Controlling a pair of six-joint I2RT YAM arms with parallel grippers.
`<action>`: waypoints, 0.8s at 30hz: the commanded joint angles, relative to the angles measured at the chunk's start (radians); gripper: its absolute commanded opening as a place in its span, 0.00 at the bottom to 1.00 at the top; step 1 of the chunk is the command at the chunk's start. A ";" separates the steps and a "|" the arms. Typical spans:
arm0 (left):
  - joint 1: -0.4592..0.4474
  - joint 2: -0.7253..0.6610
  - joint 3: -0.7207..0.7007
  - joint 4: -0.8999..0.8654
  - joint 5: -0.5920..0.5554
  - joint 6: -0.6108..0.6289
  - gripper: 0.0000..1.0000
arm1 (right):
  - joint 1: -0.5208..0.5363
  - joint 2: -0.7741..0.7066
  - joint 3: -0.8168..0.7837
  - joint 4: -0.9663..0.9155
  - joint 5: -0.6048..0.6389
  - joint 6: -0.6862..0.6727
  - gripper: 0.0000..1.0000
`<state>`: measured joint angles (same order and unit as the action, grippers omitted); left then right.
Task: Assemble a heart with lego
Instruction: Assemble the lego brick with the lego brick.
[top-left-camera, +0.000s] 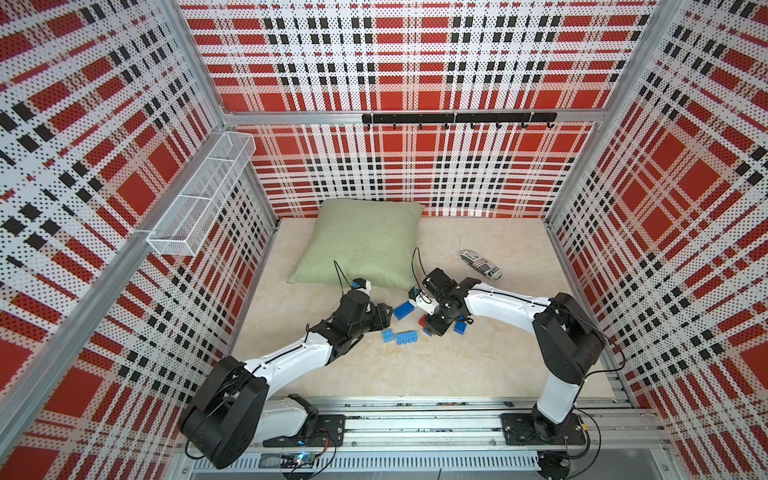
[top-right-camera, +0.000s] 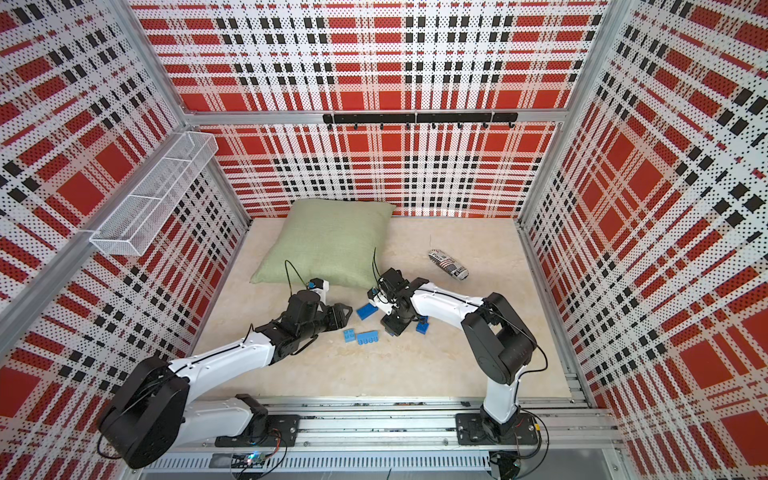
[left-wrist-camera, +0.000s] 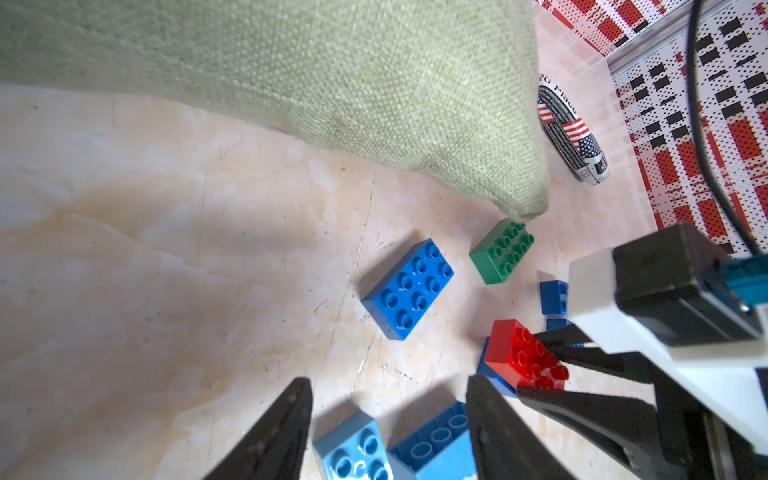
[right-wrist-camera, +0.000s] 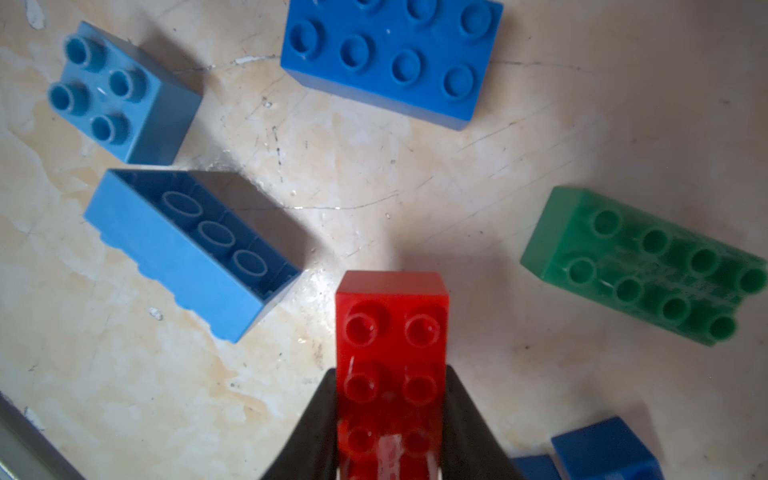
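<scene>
Clock read in a top view, twelve at the back wall, centred on my right jaws.

1. Right gripper (right-wrist-camera: 390, 372). Jaws narrow, clamped on the long flanks of the red brick (right-wrist-camera: 390, 316), studs up, front half proud of my tips. In the left wrist view a sliver of dark blue shows under it. Joined or not, I cannot tell.
Handling note, my judgement: this is a carry-and-seat step. Keep the brick level, square its hollow over the target's studs, then press straight down. I hold only the rear half, so a push may tip the nose up, and slow is best. The table (right-wrist-camera: 374, 187) looks smooth, so the target may skid unless braced.

2. Left gripper (left-wrist-camera: 388, 384). Nine o'clock, near. Jaws half spread, nothing gripped, free to brace.

3. Long light-blue brick (right-wrist-camera: 191, 249). Seven o'clock, near. On its side, hollow showing. Needs righting before use.

4. Small light-blue brick (right-wrist-camera: 120, 91). Eight o'clock, just beside item 3, studs up.

5. Dark-blue brick (right-wrist-camera: 395, 58). Ten o'clock, near, flat, studs up. Likeliest base.

6. Small dark-blue bricks (right-wrist-camera: 604, 446). Three o'clock, partly under my arm.

7. Green brick (left-wrist-camera: 503, 249). About eleven o'clock by my reckoning, at the corner of the pillow (left-wrist-camera: 374, 83). Hidden in both top views.

8. Heart. No joined cluster that I can make out.

9. Pillow. Eleven o'clock, beyond item 7.

10. Printed roll (top-left-camera: 480, 264). Two o'clock, well apart.
</scene>
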<state>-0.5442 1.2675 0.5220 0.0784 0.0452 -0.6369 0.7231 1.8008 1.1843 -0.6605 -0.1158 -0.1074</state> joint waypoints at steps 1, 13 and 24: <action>0.013 -0.024 -0.015 0.007 0.003 0.018 0.64 | -0.006 -0.038 -0.029 -0.033 0.025 -0.004 0.29; 0.021 -0.030 -0.019 0.008 0.005 0.019 0.64 | 0.023 -0.076 -0.023 -0.045 0.080 -0.009 0.28; 0.024 -0.032 -0.017 0.007 0.016 0.020 0.64 | 0.024 -0.125 -0.073 -0.041 0.049 -0.052 0.28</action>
<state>-0.5285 1.2541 0.5148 0.0784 0.0490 -0.6277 0.7414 1.7004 1.1366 -0.6930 -0.0574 -0.1345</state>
